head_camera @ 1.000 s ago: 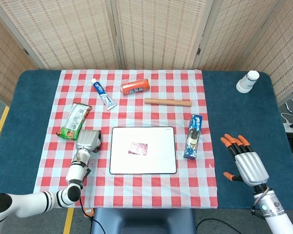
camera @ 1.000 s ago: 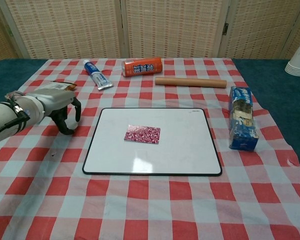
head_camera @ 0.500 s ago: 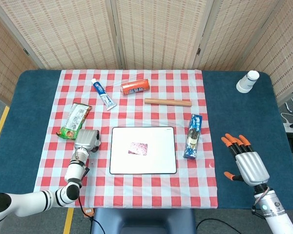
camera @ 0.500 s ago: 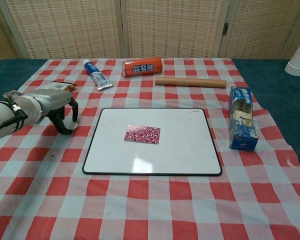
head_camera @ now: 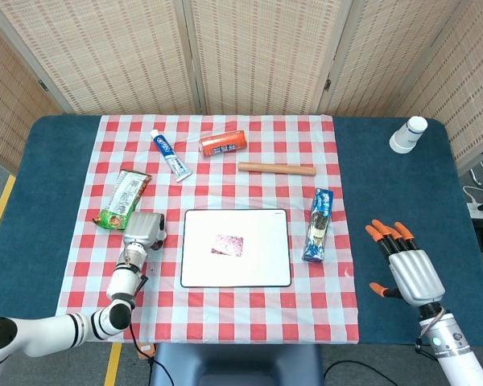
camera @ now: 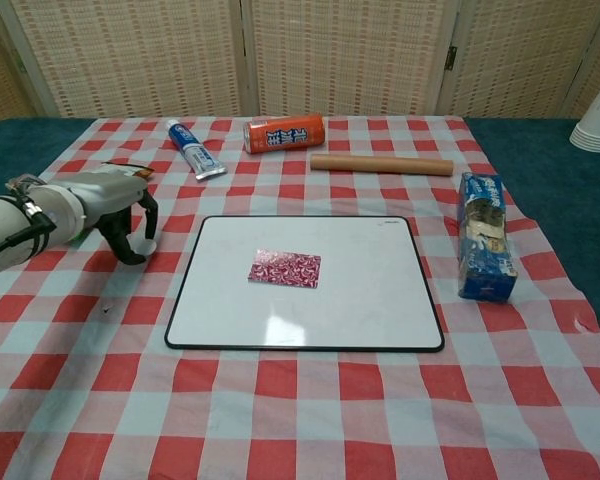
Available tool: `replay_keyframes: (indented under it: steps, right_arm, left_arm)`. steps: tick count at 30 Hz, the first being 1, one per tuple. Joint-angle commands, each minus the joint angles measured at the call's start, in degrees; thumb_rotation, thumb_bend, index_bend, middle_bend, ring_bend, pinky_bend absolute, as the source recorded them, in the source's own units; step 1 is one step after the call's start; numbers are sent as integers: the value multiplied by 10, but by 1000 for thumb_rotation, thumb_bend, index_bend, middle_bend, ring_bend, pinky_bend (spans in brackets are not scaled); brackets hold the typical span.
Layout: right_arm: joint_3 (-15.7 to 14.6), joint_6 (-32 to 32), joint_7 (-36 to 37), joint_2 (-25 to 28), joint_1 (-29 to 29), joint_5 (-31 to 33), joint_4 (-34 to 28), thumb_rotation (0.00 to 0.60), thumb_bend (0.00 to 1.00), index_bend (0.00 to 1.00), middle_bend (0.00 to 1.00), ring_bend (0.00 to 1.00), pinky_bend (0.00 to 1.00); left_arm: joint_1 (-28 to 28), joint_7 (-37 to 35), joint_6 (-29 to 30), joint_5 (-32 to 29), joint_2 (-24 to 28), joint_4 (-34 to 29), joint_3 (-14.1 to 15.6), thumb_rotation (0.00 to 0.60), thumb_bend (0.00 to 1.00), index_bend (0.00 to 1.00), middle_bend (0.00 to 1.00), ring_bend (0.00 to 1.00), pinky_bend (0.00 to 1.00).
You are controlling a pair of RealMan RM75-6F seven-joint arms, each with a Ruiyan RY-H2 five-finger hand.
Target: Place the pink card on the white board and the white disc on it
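Observation:
The pink patterned card (head_camera: pixel 228 244) (camera: pixel 284 268) lies flat near the middle of the white board (head_camera: pixel 266 261) (camera: pixel 365 295). Just left of the board's far left corner, my left hand (head_camera: pixel 143 231) (camera: pixel 105 205) curls down over the checked cloth. A small white disc (camera: pixel 145 244) (head_camera: pixel 163 236) shows between its thumb and a finger, pinched low over the cloth and mostly hidden by them. My right hand (head_camera: pixel 406 269) hovers over the blue table at the right, fingers spread and holding nothing; the chest view does not show it.
A snack packet (head_camera: pixel 124 199) lies just behind the left hand. Toothpaste (head_camera: pixel 171 155), an orange can (head_camera: pixel 223 143) and a wooden rod (head_camera: pixel 276 168) lie behind the board. A blue box (head_camera: pixel 318 225) sits right of it. Stacked paper cups (head_camera: pixel 408 134) stand far right.
My left hand has shifted slightly away from me, and the white disc now shows between its fingertips. The right hand, the card and the board have not moved.

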Motion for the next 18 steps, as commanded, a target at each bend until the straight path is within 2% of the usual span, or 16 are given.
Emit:
replay_keyframes:
  steps: [1,8,18]
  right_arm:
    - [0,0,0,0,0,0,0,600,46,0,9,0,9]
    - [-1,-6,-2,-1,3,1,0,600,46,0,9,0,9]
    - [1,-2,17,7,1,0,1,600,45,0,9,0,10]
  left_arm:
    - [-2,2,1,-1,4,-6,-2,600,282,503,1000,1000,1000]
    - [-22,19,18,-3,12,-54,-16,600,283,503,1000,1000,1000]
    - [-73,57,46,-28,-26,-95,-45,600,283,503,1000,1000,1000]
